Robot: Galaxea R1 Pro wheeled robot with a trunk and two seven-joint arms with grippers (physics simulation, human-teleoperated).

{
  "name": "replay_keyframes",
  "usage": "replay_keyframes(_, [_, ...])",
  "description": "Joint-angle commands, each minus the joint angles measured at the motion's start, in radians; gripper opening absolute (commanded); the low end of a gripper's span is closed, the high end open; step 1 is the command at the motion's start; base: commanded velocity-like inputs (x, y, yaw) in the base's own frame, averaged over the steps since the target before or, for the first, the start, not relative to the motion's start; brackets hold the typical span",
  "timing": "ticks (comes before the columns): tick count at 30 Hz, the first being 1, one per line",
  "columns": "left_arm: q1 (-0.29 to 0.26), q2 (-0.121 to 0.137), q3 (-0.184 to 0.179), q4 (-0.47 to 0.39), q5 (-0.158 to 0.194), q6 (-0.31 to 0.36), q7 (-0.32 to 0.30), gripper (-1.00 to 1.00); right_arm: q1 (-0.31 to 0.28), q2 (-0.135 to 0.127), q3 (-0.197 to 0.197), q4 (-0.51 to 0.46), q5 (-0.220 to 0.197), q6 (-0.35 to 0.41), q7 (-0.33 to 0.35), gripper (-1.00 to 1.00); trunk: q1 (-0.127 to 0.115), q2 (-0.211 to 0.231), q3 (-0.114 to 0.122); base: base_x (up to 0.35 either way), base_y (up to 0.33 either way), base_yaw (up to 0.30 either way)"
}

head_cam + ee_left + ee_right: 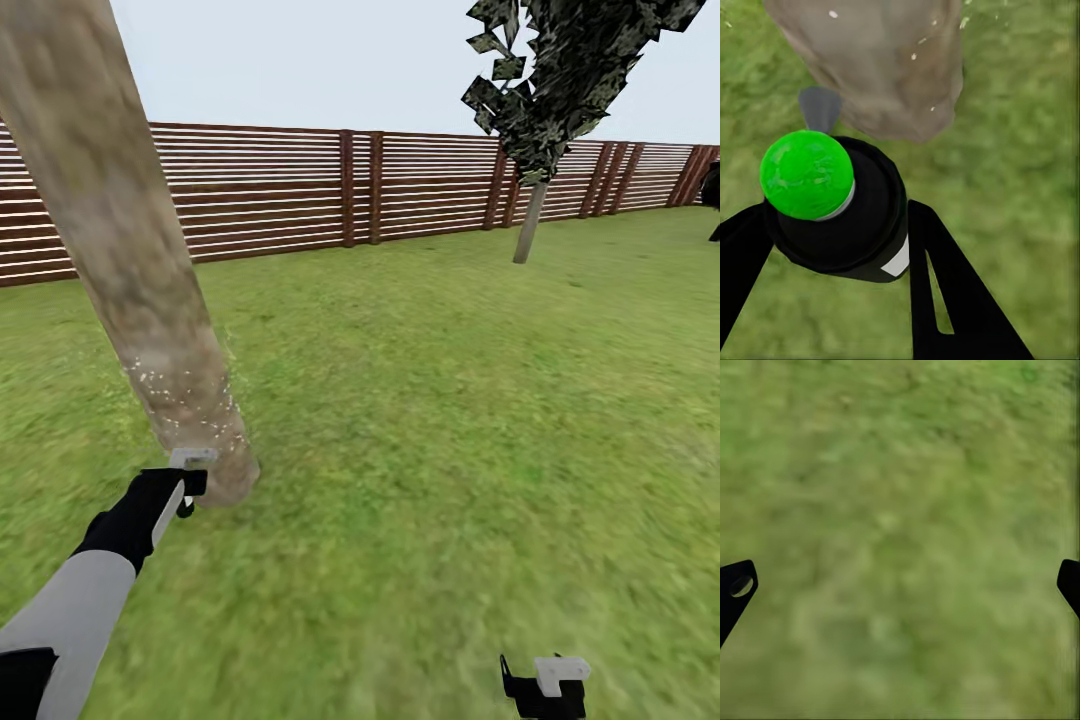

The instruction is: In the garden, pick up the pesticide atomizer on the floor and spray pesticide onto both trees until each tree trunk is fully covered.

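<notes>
My left gripper (pixel 186 482) is shut on the pesticide atomizer (pixel 844 217), a black bottle with a bright green round cap (pixel 806 174). It is held low, right beside the base of the near tree trunk (pixel 130 250), a thick pale mottled column also in the left wrist view (pixel 881 64). White specks dot the trunk's lower part. The second tree (pixel 528 215), with a thin trunk and a dark leafy crown, stands far off near the fence. At the head view's lower edge, my right gripper (pixel 545 688) hangs open over grass (pixel 900 510) with nothing between its fingertips (pixel 735 589).
Green lawn (pixel 450 400) stretches wide to the right and ahead. A brown horizontal-slat fence (pixel 280 190) closes the far side. A dark shape (pixel 712 195) stands at the far right edge by the fence.
</notes>
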State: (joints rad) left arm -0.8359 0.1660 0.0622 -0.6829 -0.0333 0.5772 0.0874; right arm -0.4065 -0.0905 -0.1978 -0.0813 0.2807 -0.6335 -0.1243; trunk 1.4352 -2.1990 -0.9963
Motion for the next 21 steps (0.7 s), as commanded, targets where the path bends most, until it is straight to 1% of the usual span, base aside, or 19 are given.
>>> replay_keyframes(1, [0.002,0.006,0.003,0.001,-0.001,0.0,0.0,-1.0,0.0,0.0,0.0,0.0,0.0,0.0,0.0,1.0,0.0,0.0,0.0,0.195,-0.208,0.0])
replay_keyframes(3, [0.007,0.024,0.007,0.015,-0.002,0.0,0.0,-1.0,0.0,0.0,0.0,0.0,0.0,0.0,0.0,1.0,0.0,0.0,0.0,0.082,-0.247,0.0])
replay_keyframes(5, [0.022,0.052,0.008,0.019,-0.002,0.0,0.001,-1.0,0.0,0.0,0.0,0.0,0.0,0.0,0.0,1.0,0.0,0.0,0.0,-0.099,-0.228,0.0])
replay_keyframes(6, [0.044,0.071,0.009,0.019,-0.002,-0.001,0.001,-1.0,0.0,0.0,0.0,0.0,0.0,0.0,0.0,1.0,0.0,0.0,0.0,-0.257,-0.156,0.0])
replay_keyframes(9, [0.063,0.086,0.009,0.02,-0.002,-0.002,0.001,-1.0,0.0,0.0,0.0,0.0,0.0,0.0,0.0,1.0,0.0,0.0,0.0,-0.283,-0.142,0.0])
replay_keyframes(11, [0.095,0.088,0.004,0.02,-0.001,-0.017,-0.008,-1.0,0.0,0.0,0.0,0.0,0.0,0.0,0.0,1.0,0.0,0.0,0.0,-0.293,-0.135,0.0])
replay_keyframes(12, [0.116,0.087,-0.002,0.02,0.001,-0.084,-0.023,-1.0,0.0,0.001,0.0,-0.001,0.0,0.0,0.0,1.0,0.0,0.0,0.0,-0.294,-0.134,0.0])
replay_keyframes(13, [0.122,0.086,-0.005,0.021,0.001,-0.106,-0.038,-1.0,0.0,0.001,0.0,-0.001,0.0,0.0,0.0,1.0,0.0,0.0,0.0,-0.294,-0.134,0.0])
replay_keyframes(14, [0.138,0.087,-0.025,0.021,-0.005,-0.13,-0.091,-1.0,0.0,0.001,0.001,-0.003,0.001,0.001,0.001,1.0,0.0,0.0,0.0,-0.294,-0.134,0.0])
replay_keyframes(15, [0.163,0.092,-0.077,0.019,-0.041,-0.16,-0.208,-1.0,0.0,0.001,0.003,-0.006,0.003,0.002,0.003,1.0,0.0,0.0,0.0,-0.285,-0.139,0.0])
replay_keyframes(16, [0.177,0.099,-0.106,0.021,-0.084,-0.214,-0.31,-1.0,0.0,0.001,0.009,-0.011,0.009,0.004,0.005,1.0,0.0,0.0,0.0,-0.242,-0.138,0.0])
replay_keyframes(17, [0.182,0.104,-0.116,0.026,-0.115,-0.264,-0.375,-1.0,0.0,0.002,0.026,-0.021,0.028,0.005,0.006,1.0,0.0,0.0,0.0,-0.2,-0.119,0.0])
replay_keyframes(18, [0.184,0.107,-0.122,0.04,-0.148,-0.305,-0.444,-1.0,0.0,0.003,0.053,-0.046,0.061,0.007,0.006,1.0,0.0,0.0,0.0,-0.167,-0.099,0.0])
replay_keyframes(19, [0.186,0.109,-0.125,0.053,-0.189,-0.337,-0.535,-1.0,0.0,0.003,0.077,-0.09,0.102,0.016,0.006,1.0,0.0,0.0,0.0,-0.148,-0.083,0.0])
replay_keyframes(20, [0.186,0.11,-0.126,0.061,-0.243,-0.366,-0.638,-1.0,-0.001,0.004,0.091,-0.143,0.135,0.045,0.007,1.0,0.0,0.0,0.0,-0.114,-0.037,0.0])
replay_keyframes(21, [0.187,0.11,-0.127,0.065,-0.308,-0.404,-0.74,-1.0,0.0,0.005,0.099,-0.2,0.161,0.096,0.011,1.0,0.0,0.0,0.0,-0.078,-0.023,0.0])
